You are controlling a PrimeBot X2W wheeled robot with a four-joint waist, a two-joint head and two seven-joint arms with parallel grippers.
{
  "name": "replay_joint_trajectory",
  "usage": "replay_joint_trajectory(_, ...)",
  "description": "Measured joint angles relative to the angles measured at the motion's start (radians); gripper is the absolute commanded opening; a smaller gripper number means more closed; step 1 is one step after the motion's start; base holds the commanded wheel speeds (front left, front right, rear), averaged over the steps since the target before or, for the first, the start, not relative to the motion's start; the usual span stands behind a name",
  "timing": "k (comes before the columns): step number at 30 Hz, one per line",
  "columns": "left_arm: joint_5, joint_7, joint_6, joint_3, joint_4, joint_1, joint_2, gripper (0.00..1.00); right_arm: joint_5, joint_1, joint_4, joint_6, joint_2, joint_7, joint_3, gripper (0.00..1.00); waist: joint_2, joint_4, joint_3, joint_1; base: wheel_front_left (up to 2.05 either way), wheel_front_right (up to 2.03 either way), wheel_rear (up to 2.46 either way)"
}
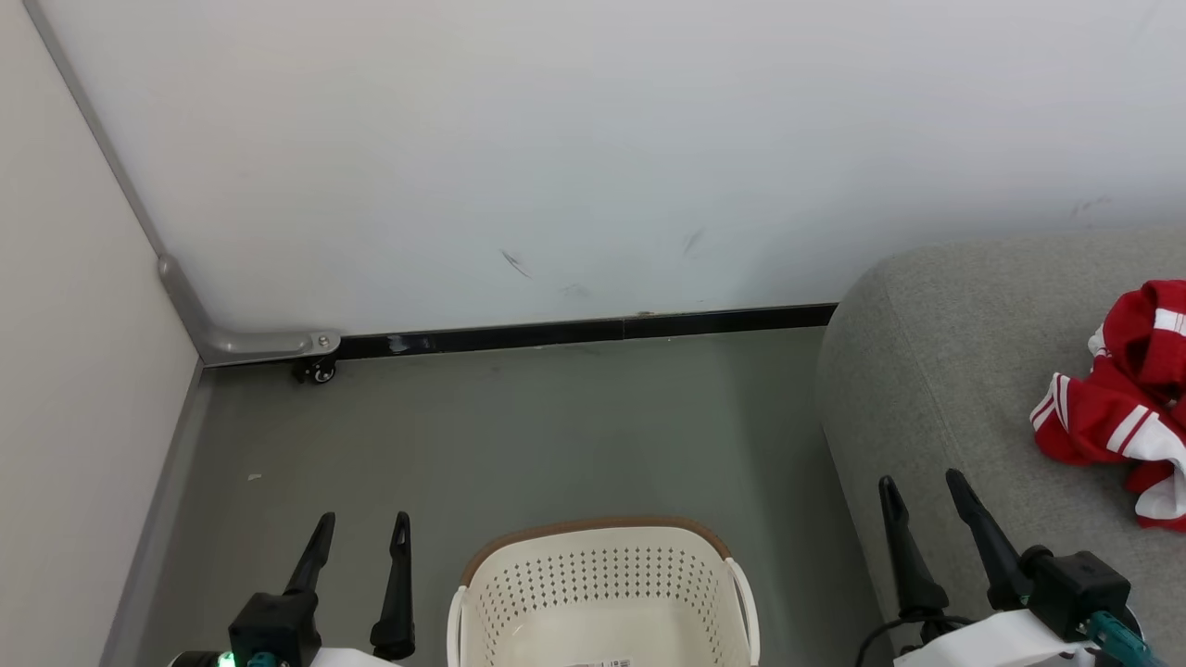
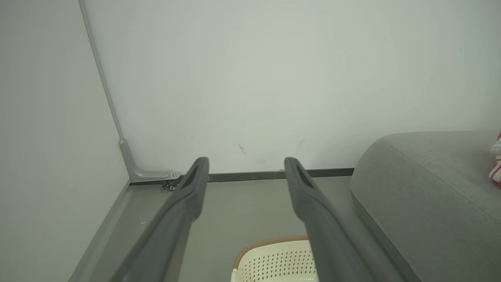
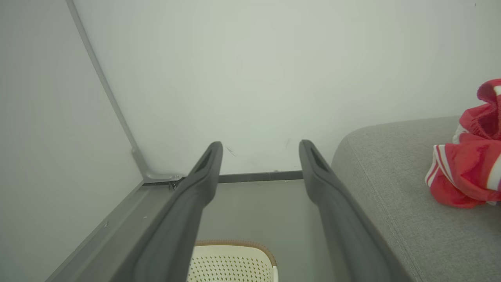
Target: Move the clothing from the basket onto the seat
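The cream perforated basket (image 1: 602, 593) with a brown rim stands on the floor at the bottom middle; no fabric shows in the part of it I see. Its rim also shows in the left wrist view (image 2: 270, 239) and the right wrist view (image 3: 235, 243). Red clothing (image 1: 1126, 408) with white stripes lies crumpled on the light-grey seat (image 1: 936, 371) at the right, also seen in the right wrist view (image 3: 467, 168). My left gripper (image 1: 363, 526) is open, left of the basket. My right gripper (image 1: 922, 486) is open over the seat's front edge, left of the clothing.
A white wall with a black baseboard (image 1: 593, 332) closes the back. A side panel (image 1: 65, 371) closes the left, with a grey metal bracket and a small caster (image 1: 320, 369) in the corner. Grey floor (image 1: 519, 435) lies between the basket and the wall.
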Motion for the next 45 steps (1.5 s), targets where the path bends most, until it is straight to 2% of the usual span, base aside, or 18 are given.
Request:
replay_joint_trajectory(44, 0.007, 0.0, 0.01, 0.016, 0.004, -0.01, -0.011, 1.0, -0.015, 0.052, -0.097, 0.0, 0.012, 0.049, -0.015, 1.0, 0.0, 0.003, 0.016, 0.0, 0.0, 0.0, 0.0)
replay_joint_trajectory(45, 0.007, 0.0, 0.01, 0.016, 0.004, -0.01, -0.011, 0.0, -0.014, 0.053, -0.098, 0.0, 0.012, 0.049, -0.015, 0.0, 0.0, 0.003, 0.016, 0.0, 0.0, 0.0, 0.0)
